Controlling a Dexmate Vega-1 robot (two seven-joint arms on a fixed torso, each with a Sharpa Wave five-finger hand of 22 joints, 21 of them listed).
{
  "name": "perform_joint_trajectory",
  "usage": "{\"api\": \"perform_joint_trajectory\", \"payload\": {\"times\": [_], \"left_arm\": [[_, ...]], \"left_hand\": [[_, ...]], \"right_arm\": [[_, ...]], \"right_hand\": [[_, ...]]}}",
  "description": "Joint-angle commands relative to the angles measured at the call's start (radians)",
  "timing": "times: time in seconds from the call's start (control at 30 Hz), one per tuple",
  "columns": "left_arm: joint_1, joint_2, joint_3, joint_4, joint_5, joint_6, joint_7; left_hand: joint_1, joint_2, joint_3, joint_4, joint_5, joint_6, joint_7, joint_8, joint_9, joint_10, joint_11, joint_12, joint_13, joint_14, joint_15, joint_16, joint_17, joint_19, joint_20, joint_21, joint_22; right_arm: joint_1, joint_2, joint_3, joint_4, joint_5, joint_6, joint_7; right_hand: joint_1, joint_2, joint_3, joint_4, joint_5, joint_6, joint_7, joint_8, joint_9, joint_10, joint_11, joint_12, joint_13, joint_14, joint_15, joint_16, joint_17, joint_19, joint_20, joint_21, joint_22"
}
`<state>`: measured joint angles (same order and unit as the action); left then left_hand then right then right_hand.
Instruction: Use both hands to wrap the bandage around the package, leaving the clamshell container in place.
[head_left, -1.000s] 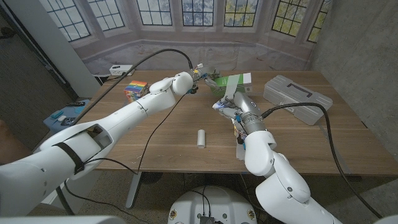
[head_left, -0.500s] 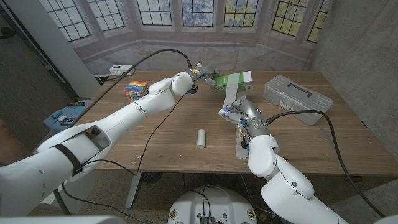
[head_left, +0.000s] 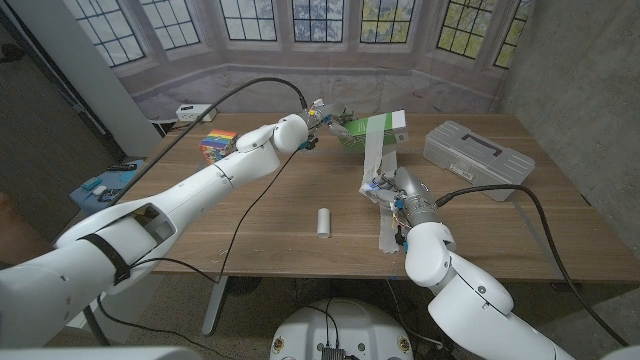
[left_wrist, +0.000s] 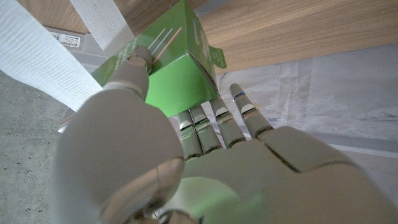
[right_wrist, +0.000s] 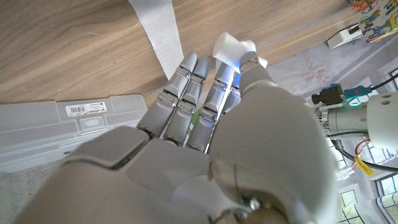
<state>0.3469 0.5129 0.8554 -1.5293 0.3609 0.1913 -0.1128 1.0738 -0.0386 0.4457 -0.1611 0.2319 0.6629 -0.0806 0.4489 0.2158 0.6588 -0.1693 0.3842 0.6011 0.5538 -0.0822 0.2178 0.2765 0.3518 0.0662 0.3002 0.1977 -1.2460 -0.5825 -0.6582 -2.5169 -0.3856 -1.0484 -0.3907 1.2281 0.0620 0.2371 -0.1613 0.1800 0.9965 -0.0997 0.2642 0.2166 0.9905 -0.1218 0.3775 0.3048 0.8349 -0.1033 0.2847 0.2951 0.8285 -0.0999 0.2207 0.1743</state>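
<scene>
A brown wood-grain desk stands before a bay of leaded windows, with a pale sheet over the sill ledge behind its far edge and a grey wall on the right. At the far middle of the desk the left hand grips the green package, fingers and thumb curled round one end, holding it tilted just above the surface. A white bandage hangs from the package and runs toward the near side to the right hand, which pinches the strip between thumb and fingers; its tail trails on along the desk toward the near edge. A small white roll lies alone in the near middle with bare wood all round it. The grey clamshell container sits closed at the far right, apart from both hands. A rainbow-coloured block stands far left, close to the left edge.
</scene>
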Motion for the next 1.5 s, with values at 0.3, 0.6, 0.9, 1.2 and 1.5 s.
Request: {"api": "perform_joint_trajectory", "payload": {"times": [0.3,0.6,0.9,1.2,1.5], "left_arm": [[0.028,0.016,-0.032,-0.041,-0.049,-0.022,0.005],[0.056,0.039,-0.051,-0.085,-0.075,-0.037,0.0],[0.08,0.045,-0.066,-0.102,-0.109,-0.055,-0.002],[0.091,0.061,-0.072,-0.131,-0.116,-0.049,-0.019],[0.104,0.075,-0.079,-0.16,-0.117,-0.043,-0.023]], "left_hand": [[-0.06,0.074,0.007,0.011,0.005,0.057,0.041,0.144,0.001,0.001,0.01,0.001,0.004,0.003,0.003,-0.001,0.003,-0.003,0.008,0.007,0.004],[-0.063,0.075,0.006,0.012,0.005,0.058,0.042,0.144,0.001,0.003,0.007,0.001,0.005,0.003,0.005,0.0,0.004,-0.004,0.008,0.007,0.004],[-0.065,0.076,0.007,0.011,0.006,0.06,0.044,0.143,0.001,0.004,0.008,0.001,0.006,0.004,0.006,0.0,0.004,-0.004,0.008,0.007,0.004],[-0.067,0.079,0.005,0.012,0.007,0.058,0.045,0.142,0.001,0.002,0.01,0.0,0.007,0.003,0.008,0.001,0.006,-0.005,0.01,0.007,0.004],[-0.07,0.079,0.005,0.012,0.008,0.058,0.045,0.141,0.001,0.001,0.014,0.0,0.007,0.003,0.008,0.001,0.006,-0.006,0.012,0.006,0.005]], "right_arm": [[0.017,-0.061,0.025,0.035,0.184,-0.036,-0.106],[0.049,-0.089,0.01,0.058,0.23,-0.067,-0.139],[0.077,-0.114,0.004,0.085,0.261,-0.067,-0.169],[0.108,-0.133,0.024,0.139,0.291,-0.043,-0.184],[0.127,-0.142,0.026,0.178,0.314,-0.037,-0.192]], "right_hand": [[0.012,0.002,0.0,0.002,0.006,0.009,0.0,-0.005,0.006,0.01,0.002,0.009,0.008,0.014,-0.126,-0.004,0.002,0.011,-0.022,0.001,0.005],[0.011,0.002,-0.002,0.003,0.005,0.008,0.0,-0.006,0.006,0.01,0.002,0.009,0.009,0.015,-0.125,-0.005,0.002,0.011,-0.022,0.001,0.005],[0.011,0.003,-0.003,0.004,0.005,0.009,0.0,-0.006,0.006,0.012,0.001,0.009,0.01,0.017,-0.126,-0.005,0.002,0.011,-0.022,0.001,0.005],[0.011,0.004,-0.003,0.004,0.005,0.01,-0.001,-0.007,0.006,0.013,0.0,0.009,0.01,0.018,-0.127,-0.006,0.003,0.012,-0.022,0.001,0.005],[0.012,0.004,-0.004,0.003,0.005,0.011,-0.002,-0.007,0.006,0.011,0.001,0.009,0.011,0.019,-0.128,-0.006,0.003,0.012,-0.023,0.001,0.005]]}}
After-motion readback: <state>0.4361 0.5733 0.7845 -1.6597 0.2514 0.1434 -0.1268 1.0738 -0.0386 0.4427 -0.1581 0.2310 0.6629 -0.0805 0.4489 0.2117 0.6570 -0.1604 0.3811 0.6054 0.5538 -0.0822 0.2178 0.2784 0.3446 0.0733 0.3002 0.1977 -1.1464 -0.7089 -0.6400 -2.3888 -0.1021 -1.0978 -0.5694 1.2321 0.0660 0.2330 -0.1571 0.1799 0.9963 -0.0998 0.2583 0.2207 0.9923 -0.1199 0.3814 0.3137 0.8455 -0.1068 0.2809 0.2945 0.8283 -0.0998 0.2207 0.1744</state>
